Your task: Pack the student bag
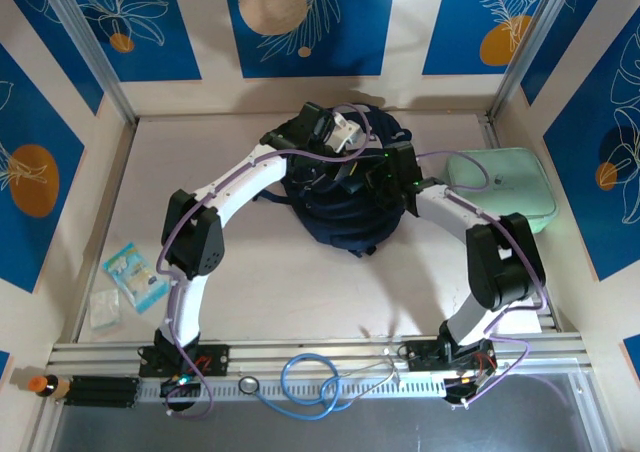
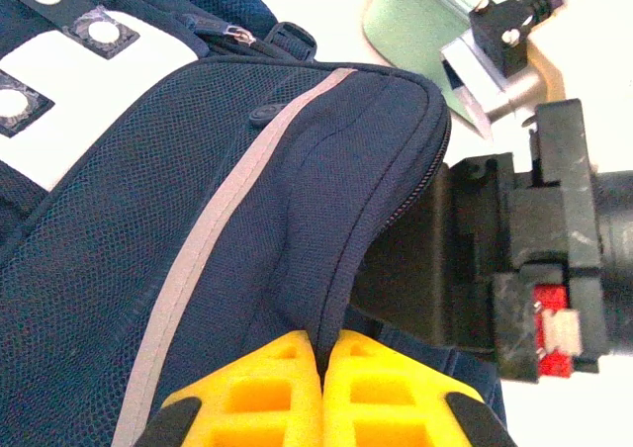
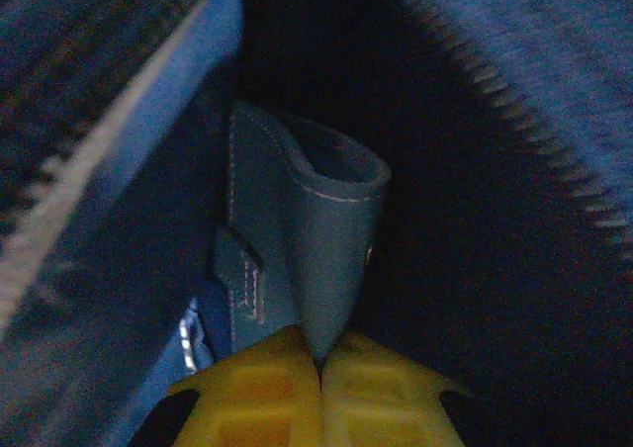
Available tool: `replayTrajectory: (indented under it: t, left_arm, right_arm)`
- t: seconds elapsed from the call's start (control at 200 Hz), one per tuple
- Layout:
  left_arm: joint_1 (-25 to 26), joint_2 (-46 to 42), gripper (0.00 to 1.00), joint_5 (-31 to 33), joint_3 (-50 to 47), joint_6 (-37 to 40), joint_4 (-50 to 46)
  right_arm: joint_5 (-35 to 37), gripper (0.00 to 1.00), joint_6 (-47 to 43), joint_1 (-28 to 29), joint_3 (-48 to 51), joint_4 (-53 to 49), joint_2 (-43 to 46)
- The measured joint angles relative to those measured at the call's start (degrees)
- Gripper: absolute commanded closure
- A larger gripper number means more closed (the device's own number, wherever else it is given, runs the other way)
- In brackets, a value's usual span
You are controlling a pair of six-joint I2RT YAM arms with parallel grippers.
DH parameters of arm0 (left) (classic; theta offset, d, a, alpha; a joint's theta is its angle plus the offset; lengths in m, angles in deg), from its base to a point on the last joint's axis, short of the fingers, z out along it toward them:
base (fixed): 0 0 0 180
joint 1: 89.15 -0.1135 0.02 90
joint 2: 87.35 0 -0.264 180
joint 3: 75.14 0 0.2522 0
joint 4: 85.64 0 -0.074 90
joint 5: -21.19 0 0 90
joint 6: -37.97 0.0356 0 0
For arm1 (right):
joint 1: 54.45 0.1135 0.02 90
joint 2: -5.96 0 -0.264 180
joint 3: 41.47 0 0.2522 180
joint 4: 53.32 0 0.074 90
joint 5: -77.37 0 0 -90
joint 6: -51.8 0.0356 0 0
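STUDENT BAG ON THE DESK: A large dark navy fabric backpack with light grey patches, the student bag [image 1: 345, 232], sits mid-desk toward the far side of the pale desk [image 1: 250, 272], with both white robot arms bent over it. The yellow-padded left fingers [image 2: 309, 360] are clenched on a fold of the bag's mesh front panel at the zip edge, near the thin pale stripe [image 2: 213, 229]. The right fingers [image 3: 307, 370] are inside the bag's dark opening, pinched tight on a blue-grey stitched open-ended pouch [image 3: 331, 229] between two lines of zip teeth. A mint-green rounded rectangular case [image 1: 500, 187] lies just to the right of the bag, beside the right arm. Well apart, near the desk's left edge, lie a clear packet with blue print [image 1: 135, 272] and a small white packet [image 1: 103, 310]. A blue cable [image 1: 305, 377] loops on the rail at the near edge.
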Motion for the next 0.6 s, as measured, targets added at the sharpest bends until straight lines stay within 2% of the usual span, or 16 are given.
replayTrajectory:
  t: [0.125, 0.185, 0.265, 0.345, 0.52, 0.6]
  left_arm:
    - [-0.31, 0.0, 0.98, -0.22, 0.0, -1.42, 1.05]
    - [-0.55, 0.0, 0.98, -0.04, 0.0, -1.88, 1.27]
    - [-0.98, 0.0, 0.98, -0.07, 0.0, -2.6, 1.84]
    - [-1.27, -0.02, 0.97, 0.0, -0.04, -2.95, 2.03]
    - [-1.38, -1.4, 0.92, 0.02, -3.13, -2.71, 2.93]
    - [-1.55, -1.97, 0.84, -0.07, -4.26, -2.54, 3.52]
  right_arm:
    - [2.71, 0.93, 2.16, 1.64, 0.04, 5.64, -1.27]
    - [2.51, 0.83, 3.13, 1.7, 0.17, 8.55, -2.67]
    - [1.14, 0.62, 4.0, 1.44, 0.87, 13.0, -4.57]
    - [-0.02, 0.53, 4.9, 1.09, 2.86, 16.09, -4.7]
    - [-3.28, 0.52, 4.9, -0.2, 9.57, 16.59, 2.36]
    - [-4.42, 0.54, 4.83, -1.16, 12.33, 14.38, 7.69]
